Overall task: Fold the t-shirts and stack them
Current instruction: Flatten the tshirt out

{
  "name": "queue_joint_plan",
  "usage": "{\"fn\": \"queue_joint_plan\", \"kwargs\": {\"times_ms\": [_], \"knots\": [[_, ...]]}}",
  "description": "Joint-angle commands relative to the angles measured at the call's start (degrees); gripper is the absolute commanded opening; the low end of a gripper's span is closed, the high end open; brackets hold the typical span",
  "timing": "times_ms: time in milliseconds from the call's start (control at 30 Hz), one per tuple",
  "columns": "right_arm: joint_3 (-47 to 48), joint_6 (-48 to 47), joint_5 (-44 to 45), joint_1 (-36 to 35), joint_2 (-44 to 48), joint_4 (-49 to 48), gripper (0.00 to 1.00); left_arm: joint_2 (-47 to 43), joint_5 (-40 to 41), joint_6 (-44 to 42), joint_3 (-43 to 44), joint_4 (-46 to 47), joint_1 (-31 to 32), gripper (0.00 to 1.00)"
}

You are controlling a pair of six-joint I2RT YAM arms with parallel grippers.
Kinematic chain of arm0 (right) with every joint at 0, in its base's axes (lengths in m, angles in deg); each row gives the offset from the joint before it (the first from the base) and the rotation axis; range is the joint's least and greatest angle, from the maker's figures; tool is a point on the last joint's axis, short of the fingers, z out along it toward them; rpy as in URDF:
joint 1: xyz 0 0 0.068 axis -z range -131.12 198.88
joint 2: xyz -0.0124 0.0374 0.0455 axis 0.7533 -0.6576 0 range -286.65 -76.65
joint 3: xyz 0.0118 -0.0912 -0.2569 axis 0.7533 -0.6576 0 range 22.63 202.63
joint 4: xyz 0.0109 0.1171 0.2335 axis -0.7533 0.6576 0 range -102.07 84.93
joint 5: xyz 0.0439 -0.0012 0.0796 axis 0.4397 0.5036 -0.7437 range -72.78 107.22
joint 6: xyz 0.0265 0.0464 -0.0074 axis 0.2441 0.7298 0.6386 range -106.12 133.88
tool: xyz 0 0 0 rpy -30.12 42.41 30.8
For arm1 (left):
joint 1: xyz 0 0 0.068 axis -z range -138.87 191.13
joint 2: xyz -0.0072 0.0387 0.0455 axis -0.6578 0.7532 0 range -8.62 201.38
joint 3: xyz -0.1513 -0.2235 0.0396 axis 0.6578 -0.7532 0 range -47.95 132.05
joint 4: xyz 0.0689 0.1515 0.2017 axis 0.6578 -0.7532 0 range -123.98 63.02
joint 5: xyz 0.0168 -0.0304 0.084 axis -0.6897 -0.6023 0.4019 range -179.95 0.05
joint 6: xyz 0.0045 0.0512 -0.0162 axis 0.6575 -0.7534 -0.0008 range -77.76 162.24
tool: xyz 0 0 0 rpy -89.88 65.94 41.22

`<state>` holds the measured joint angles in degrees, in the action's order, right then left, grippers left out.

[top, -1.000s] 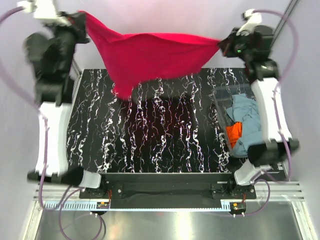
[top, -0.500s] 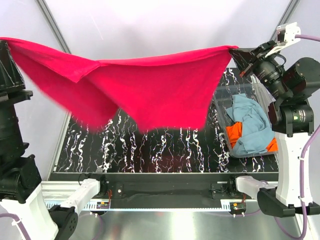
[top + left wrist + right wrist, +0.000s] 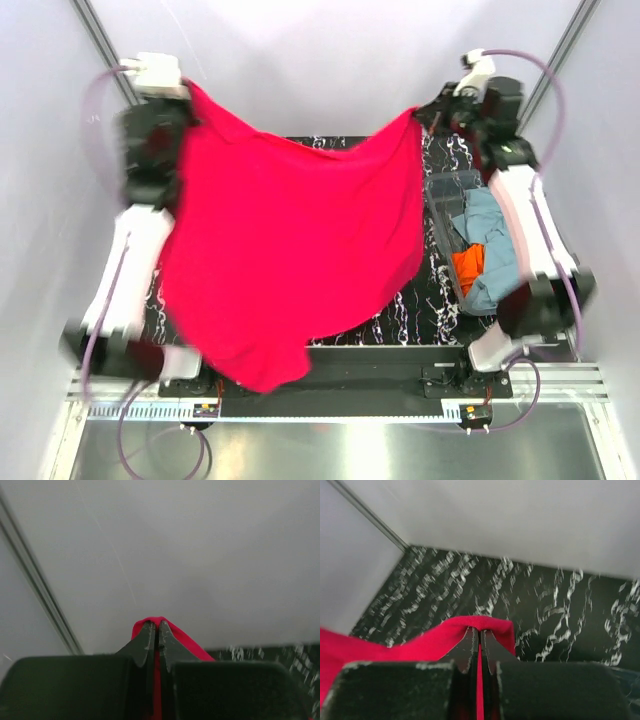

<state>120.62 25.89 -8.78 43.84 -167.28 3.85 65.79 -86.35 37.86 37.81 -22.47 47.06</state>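
Note:
A crimson red t-shirt hangs spread between both arms, draping from the far corners down over the table's near edge. My left gripper is shut on its far-left corner; the left wrist view shows red cloth pinched in my left gripper. My right gripper is shut on the far-right corner, with red cloth wrapped over my right gripper. A grey-blue t-shirt and an orange t-shirt lie crumpled in the tub.
A clear plastic tub stands at the table's right side under the right arm. The black marbled table shows beside the cloth. Grey walls and metal frame posts close in behind.
The red shirt was flung high and stretched wide; now both grippers have come down to the far corners and the cloth has swung toward the near edge, covering most of the table.

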Motion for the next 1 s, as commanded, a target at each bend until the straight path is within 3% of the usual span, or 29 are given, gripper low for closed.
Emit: {"fn": "queue_joint_plan", "kwargs": {"times_ms": [0,167,233,367,533,767,967], "knots": [[1.31,0.47,1.13,0.03,-11.18,-2.56,0.0,9.76,3.17,-2.91,-6.47,9.09,-0.13,0.0],[10.27,-2.07,3.49,0.2,-27.03,-2.21,0.0,31.38,3.43,1.47,-3.24,12.88,-0.48,0.0],[16.66,-3.04,4.02,0.29,-34.76,-0.47,0.0,41.62,0.98,3.85,1.84,11.41,-1.19,0.0],[29.69,-3.57,6.57,1.78,-47.96,2.88,0.0,53.01,-1.49,8.77,16.53,4.54,-1.19,0.0],[37.61,-4.19,8.5,2.05,-54.91,4.91,0.0,55.05,-3.33,16.33,17.42,5.59,-1.1,0.0],[38.67,-3.66,18.43,2.49,-56.15,5.08,0.0,57.78,-3.24,23.1,21.12,4.1,-1.63,0.0],[46.13,-2.35,16.77,2.66,-60.53,5.0,0.0,55.32,-0.79,27.76,23.41,1.81,-2.33,0.0]]}}
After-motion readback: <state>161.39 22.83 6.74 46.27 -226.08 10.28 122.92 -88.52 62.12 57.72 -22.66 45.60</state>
